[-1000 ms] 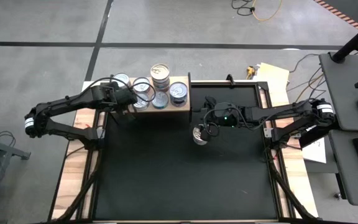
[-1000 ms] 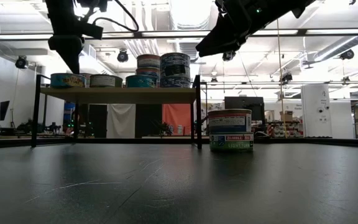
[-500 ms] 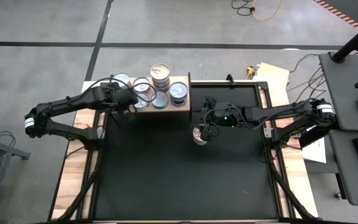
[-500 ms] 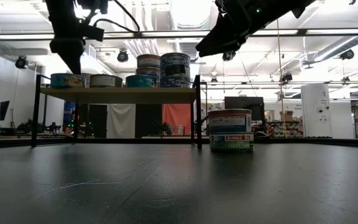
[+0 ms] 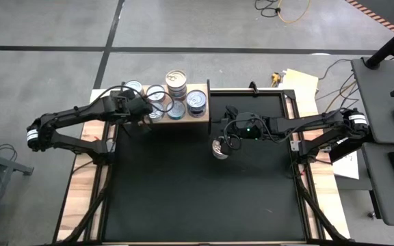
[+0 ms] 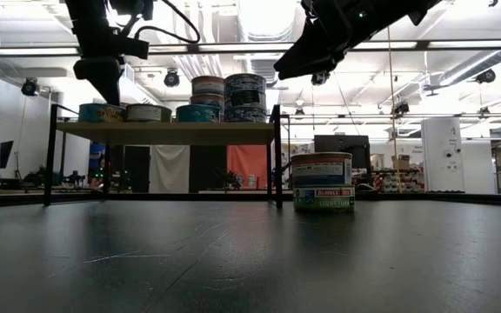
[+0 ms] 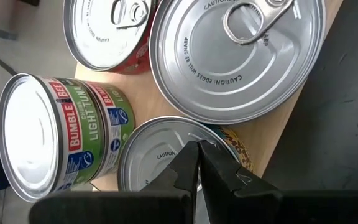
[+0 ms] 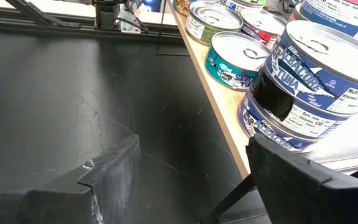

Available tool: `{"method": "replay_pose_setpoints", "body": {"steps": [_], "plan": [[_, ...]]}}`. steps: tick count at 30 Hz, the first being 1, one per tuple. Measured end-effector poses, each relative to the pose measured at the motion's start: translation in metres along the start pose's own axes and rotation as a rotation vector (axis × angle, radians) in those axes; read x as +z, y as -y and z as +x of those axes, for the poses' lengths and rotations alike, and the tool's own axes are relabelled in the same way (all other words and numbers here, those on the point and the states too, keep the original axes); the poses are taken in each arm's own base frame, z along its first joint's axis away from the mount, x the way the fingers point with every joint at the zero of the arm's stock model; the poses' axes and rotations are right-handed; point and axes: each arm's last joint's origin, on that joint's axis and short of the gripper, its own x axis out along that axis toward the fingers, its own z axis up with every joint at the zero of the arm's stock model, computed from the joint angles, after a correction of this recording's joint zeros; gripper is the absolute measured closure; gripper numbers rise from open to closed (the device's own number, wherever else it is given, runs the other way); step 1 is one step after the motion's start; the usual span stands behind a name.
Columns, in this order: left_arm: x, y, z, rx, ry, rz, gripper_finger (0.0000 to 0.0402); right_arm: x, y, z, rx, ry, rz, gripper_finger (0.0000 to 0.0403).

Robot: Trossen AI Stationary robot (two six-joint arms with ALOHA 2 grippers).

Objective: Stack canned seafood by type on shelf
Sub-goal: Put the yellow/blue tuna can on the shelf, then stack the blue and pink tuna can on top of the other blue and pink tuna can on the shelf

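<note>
The left pincer (image 5: 144,109) is seen poised above the left end of the shelf (image 5: 200,116), its fingers pressed fully together with nothing between them; in the left wrist view the closed tips hang just over a silver-topped tin (image 7: 166,155). Closed like that, it looks better suited to nudging tins into line than to lifting one.

On the shelf, single tins are lined up at the left, while the blue-labelled cans (image 8: 316,81) have been stacked three high at the right end beside a second three-high pile (image 6: 208,94), so sorting by type appears well under way.

One stack (image 6: 323,182) is left out on the black tabletop (image 5: 197,198), to the right of the shelf: two tins, green and red labels, like the green-labelled tin (image 7: 61,137) already shelved, so a place beside it is presumably intended.

The right pincer (image 5: 223,140) is held high over that stack, jaws spread wide and empty, apparently set for a descent around it.
</note>
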Motion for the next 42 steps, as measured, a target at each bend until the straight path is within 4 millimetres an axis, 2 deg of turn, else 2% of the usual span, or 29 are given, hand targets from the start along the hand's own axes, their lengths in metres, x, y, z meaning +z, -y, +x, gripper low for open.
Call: {"method": "replay_pose_setpoints", "body": {"steps": [7, 15, 21, 30, 35, 42], "plan": [[0.000, 0.000, 0.000, -0.002, 0.000, 0.006, 0.0401, 0.000, 0.000, 0.000, 0.000, 0.000, 0.000, 0.0126], [-0.004, -0.003, -0.004, 0.038, -0.010, 0.015, 0.0401, 0.000, 0.000, 0.000, 0.000, 0.000, 0.009, 0.0110], [0.003, -0.013, -0.021, 0.042, 0.041, -0.040, 0.0401, 0.000, 0.000, 0.000, -0.001, 0.000, 0.011, 0.0106], [0.013, -0.022, -0.050, -0.039, 0.153, -0.181, 0.0402, -0.004, 0.000, 0.000, 0.001, -0.040, 0.040, 0.0123], [0.016, -0.005, -0.060, -0.088, 0.218, -0.183, 0.0402, -0.014, -0.001, -0.001, 0.004, -0.147, 0.115, 0.0137], [0.028, 0.054, -0.068, -0.218, 0.477, -0.063, 0.0401, -0.029, -0.003, -0.005, -0.010, -0.305, 0.230, 0.0166]]}}
